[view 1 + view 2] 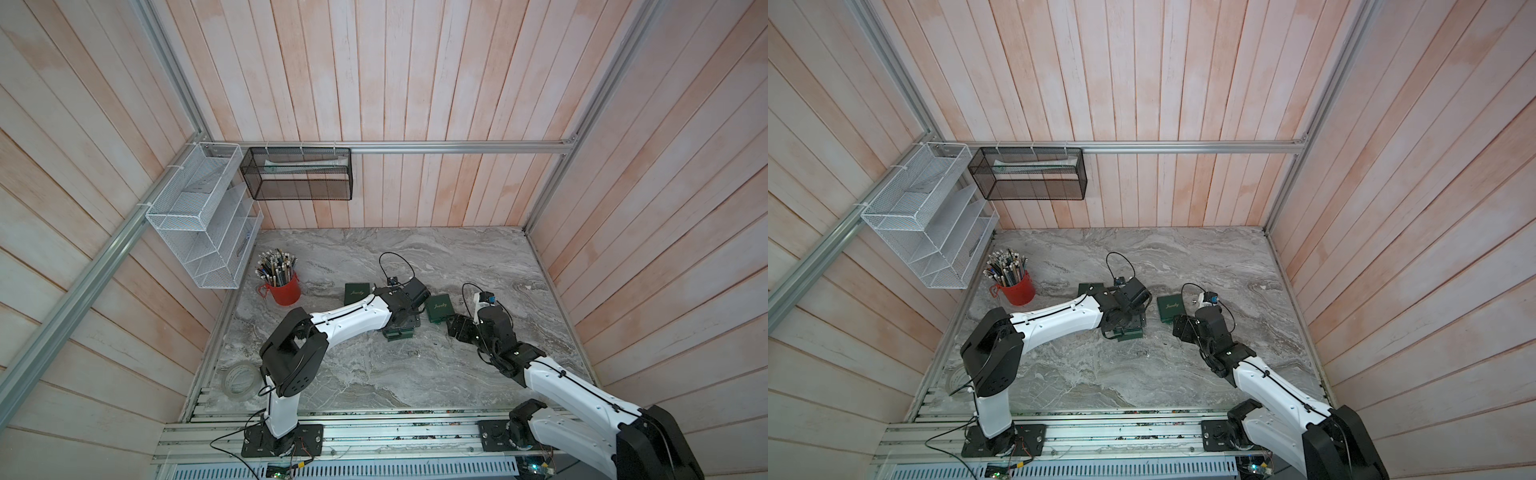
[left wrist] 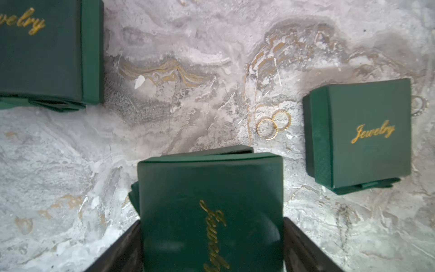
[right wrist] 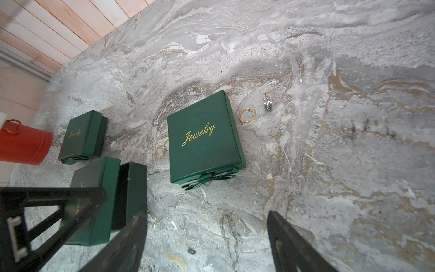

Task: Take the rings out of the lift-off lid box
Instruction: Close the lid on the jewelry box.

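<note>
A closed box [image 2: 360,134] is half hiding a stone-set silver ring [image 2: 419,106], and the open box base [image 3: 130,186] is showing only black inside. Two thin gold rings [image 2: 274,126] are lying on the marble [image 2: 188,47] at the closed box's nine o'clock. The left gripper [image 2: 211,221] is grasping the green lid [image 2: 207,183]. The right gripper [image 3: 207,213] is hanging released.

Left arm [image 1: 349,320]: extended forward and inward, wrist bent down.
Left gripper [image 2: 211,221]: fingers [image 2: 127,245] set wide, pressed against both sides of a green lid [image 2: 188,188].
Right arm [image 1: 573,386]: angled toward the middle.
Right gripper [image 3: 207,240]: fingers spread apart, holding nothing.
</note>
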Robot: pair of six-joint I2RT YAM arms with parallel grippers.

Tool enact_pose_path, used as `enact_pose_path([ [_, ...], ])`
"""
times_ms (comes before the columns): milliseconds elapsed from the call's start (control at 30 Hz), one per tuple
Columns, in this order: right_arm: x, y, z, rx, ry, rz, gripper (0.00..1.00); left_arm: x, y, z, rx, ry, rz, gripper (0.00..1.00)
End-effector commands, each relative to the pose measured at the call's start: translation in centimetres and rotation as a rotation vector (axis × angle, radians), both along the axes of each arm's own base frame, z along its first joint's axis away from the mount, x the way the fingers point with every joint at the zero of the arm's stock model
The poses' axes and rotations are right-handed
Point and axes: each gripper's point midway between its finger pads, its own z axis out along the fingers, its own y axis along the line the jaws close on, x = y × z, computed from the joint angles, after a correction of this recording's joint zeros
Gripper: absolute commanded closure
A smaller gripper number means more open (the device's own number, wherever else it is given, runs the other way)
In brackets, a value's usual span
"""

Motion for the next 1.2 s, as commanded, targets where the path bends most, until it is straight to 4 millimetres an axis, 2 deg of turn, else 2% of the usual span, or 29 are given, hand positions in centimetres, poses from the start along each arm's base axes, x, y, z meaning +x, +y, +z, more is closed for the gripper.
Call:
enact_pose_path([
  [0, 0.1, 0.0, 0.1, -0.008, -0.010, 0.016, 0.18, -0.1, 0.4, -0.9, 0.045, 0.017, 0.046, 0.14],
  [433, -0.1, -0.2, 0.1, -0.013, -0.013, 0.026, 0.18, 0.2, 0.2, -1.2, 0.038, 0.013, 0.095, 0.15],
  [800, -0.2, 0.0, 0.1, 0.001, -0.009, 0.031, 0.18, 0.8, -0.5, -0.4, 0.009, -0.012, 0.105, 0.14],
  [1167, -0.2, 0.4, 0.1, 0.014, -0.001, 0.046, 0.18, 0.9, -0.3, -1.9, 0.044, 0.012, 0.111, 0.14],
])
